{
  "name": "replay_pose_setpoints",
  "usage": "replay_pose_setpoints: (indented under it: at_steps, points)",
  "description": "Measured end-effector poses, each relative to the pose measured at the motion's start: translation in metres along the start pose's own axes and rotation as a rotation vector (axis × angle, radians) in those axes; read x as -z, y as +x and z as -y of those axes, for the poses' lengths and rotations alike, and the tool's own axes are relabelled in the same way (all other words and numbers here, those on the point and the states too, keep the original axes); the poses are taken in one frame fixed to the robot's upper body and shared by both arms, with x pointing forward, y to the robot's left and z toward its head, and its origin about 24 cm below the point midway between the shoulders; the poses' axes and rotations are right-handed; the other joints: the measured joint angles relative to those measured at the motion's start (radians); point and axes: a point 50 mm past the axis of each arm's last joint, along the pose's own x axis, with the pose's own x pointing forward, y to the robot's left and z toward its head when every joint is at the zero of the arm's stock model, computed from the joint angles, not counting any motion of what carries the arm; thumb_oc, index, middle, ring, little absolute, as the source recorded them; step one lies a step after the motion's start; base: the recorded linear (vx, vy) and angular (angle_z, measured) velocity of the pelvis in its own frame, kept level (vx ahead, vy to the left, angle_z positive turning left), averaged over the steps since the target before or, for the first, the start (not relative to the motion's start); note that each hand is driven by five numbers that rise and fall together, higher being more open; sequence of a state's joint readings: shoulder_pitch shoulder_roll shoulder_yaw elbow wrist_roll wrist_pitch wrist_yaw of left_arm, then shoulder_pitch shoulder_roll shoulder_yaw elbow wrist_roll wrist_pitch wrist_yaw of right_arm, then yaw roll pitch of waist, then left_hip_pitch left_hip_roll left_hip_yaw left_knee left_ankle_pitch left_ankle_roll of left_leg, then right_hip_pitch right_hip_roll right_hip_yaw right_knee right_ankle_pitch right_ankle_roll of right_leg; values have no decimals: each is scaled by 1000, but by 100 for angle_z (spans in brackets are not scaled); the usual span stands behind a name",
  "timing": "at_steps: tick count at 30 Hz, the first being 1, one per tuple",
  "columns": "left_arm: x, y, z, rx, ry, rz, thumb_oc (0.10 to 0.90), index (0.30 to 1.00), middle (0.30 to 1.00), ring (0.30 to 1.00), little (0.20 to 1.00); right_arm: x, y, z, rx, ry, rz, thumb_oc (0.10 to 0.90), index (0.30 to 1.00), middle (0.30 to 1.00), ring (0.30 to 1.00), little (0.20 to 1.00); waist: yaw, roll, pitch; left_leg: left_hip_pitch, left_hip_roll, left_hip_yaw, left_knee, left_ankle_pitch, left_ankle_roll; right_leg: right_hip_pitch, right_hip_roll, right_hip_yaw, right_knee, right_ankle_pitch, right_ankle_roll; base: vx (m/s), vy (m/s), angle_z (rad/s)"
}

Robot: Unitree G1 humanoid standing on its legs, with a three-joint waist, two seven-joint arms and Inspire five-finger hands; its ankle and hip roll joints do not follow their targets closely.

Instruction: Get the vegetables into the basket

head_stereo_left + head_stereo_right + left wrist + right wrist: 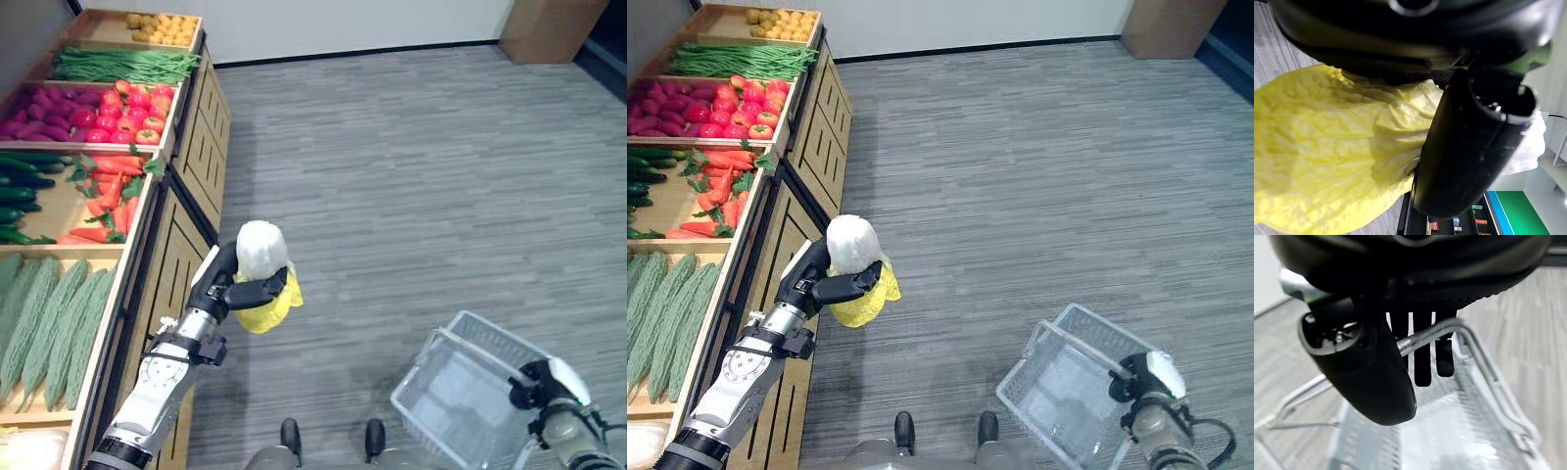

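My left hand (245,287) is shut on a napa cabbage (263,253) with a white base and yellow leaves (1327,147), held in the air over the floor beside the produce stand. Its thumb (1469,147) presses across the leaves. At the lower right my right hand (542,377) is shut on the metal handle (1435,333) of a grey plastic basket (451,392), which hangs tilted above the floor with nothing in it. The basket sits well to the right of the cabbage.
A wooden produce stand (186,176) runs along the left, with bins of bitter gourds (49,313), carrots (113,191), cucumbers (20,186), tomatoes (132,113), green beans (122,64) and potatoes (162,27). Grey carpet (411,176) stretches to the right.
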State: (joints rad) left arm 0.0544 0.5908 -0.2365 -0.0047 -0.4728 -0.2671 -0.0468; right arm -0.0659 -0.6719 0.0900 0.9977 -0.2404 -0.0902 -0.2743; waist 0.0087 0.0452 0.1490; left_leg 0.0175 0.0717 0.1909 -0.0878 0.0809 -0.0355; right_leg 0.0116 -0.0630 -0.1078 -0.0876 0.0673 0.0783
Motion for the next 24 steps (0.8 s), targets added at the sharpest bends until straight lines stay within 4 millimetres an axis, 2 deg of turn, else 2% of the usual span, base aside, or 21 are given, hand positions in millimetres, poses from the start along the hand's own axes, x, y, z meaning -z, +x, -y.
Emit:
replay_pose_setpoints:
  at_steps: [1,2,4,5,6,7,8,10,12,13,14,15,17,19,20,22,24]
  points:
    - [0,-1,-1,21,22,-13,400,300,300,300,300,-9,3,7,23,1,40,400,300,300,300,300,-4,-1,0,0,0,1,0,0,0,-1,0,2,0,1,-2,18,1,-8]
    - [-5,-3,-2,102,116,-31,400,300,300,300,300,-28,5,18,44,-24,131,400,300,300,300,300,-14,-1,-2,1,-1,3,0,1,4,-1,0,5,0,9,-12,27,14,-5]
    - [-10,2,5,176,172,-22,400,300,300,300,300,-54,7,21,50,-29,238,400,300,300,300,300,-21,-1,-3,7,-3,7,0,2,5,1,-2,9,0,9,-12,15,19,-10]
    - [-21,13,14,363,381,-28,400,300,300,300,300,-91,13,22,35,-101,355,400,300,300,300,300,-25,0,-3,12,-3,18,0,3,5,0,-2,23,1,13,-10,-3,7,-18]
    - [-26,13,23,446,437,-3,400,300,300,300,300,-104,12,24,39,-110,411,400,300,300,300,300,-27,1,-4,12,-4,20,0,3,5,0,-3,24,1,14,-9,-2,2,-15]
    - [-34,16,41,505,454,80,400,300,300,300,300,-119,13,27,48,-109,467,400,300,300,300,300,-22,2,-5,12,-5,20,0,3,5,0,-4,23,1,14,-8,0,0,0]
    - [-40,20,46,540,491,109,400,300,300,300,300,-133,14,30,56,-119,498,400,300,300,300,300,-22,3,-5,13,-4,20,1,3,5,0,-3,24,1,14,-8,0,0,0]
    - [-44,31,62,624,596,163,400,300,300,300,300,-149,14,30,56,-135,540,400,300,300,300,300,-22,3,-5,12,-4,20,1,3,6,0,-3,24,1,14,-9,0,0,0]
    - [-45,36,80,674,621,225,400,300,300,300,300,-169,10,25,49,-107,597,400,300,300,300,300,-28,2,-5,13,-4,25,0,3,6,-2,-3,28,1,14,-9,-5,-10,-7]
    - [-44,39,90,696,620,254,400,300,300,300,300,-176,8,22,43,-93,620,400,300,300,300,300,-28,2,-5,13,-4,28,1,3,6,-5,-2,32,1,15,-10,3,-7,-17]
    - [-39,44,100,725,660,270,400,300,300,300,300,-194,3,11,21,-55,660,400,300,300,300,300,-32,2,-5,12,-2,39,1,3,6,-10,1,41,1,17,-12,8,-20,-16]
    - [-35,50,97,723,747,265,400,300,300,300,300,-202,-2,0,-7,-16,678,400,300,300,300,300,-42,2,-5,12,-1,39,1,3,6,-11,2,42,1,17,-12,8,-26,-12]
    - [-25,73,103,716,964,298,400,300,300,300,300,-224,-16,-15,-51,70,724,400,300,300,300,300,-55,2,-5,13,0,45,1,3,6,-15,2,48,0,17,-12,6,-18,-9]
    - [-15,81,104,735,1161,318,400,300,300,300,300,-249,-38,-25,-117,194,816,400,300,300,300,300,-82,2,-5,15,2,56,0,3,5,-17,4,56,1,19,-14,11,-6,-16]
    - [-10,77,106,751,1216,339,400,300,300,300,300,-259,-49,-18,-125,247,893,400,300,300,300,300,-81,2,-5,17,4,56,0,3,5,-16,7,57,1,21,-14,24,-10,-3]
    - [-3,73,104,745,1237,340,400,300,300,300,300,-264,-54,-10,-124,290,938,400,300,300,300,300,-72,2,-5,17,6,54,0,2,4,-13,8,54,1,21,-14,38,-11,4]
    - [19,70,99,714,1268,277,400,300,300,300,300,-270,-71,-3,-146,334,1021,400,300,300,300,300,-72,2,-5,19,6,55,0,2,4,-12,8,54,1,21,-14,0,0,0]
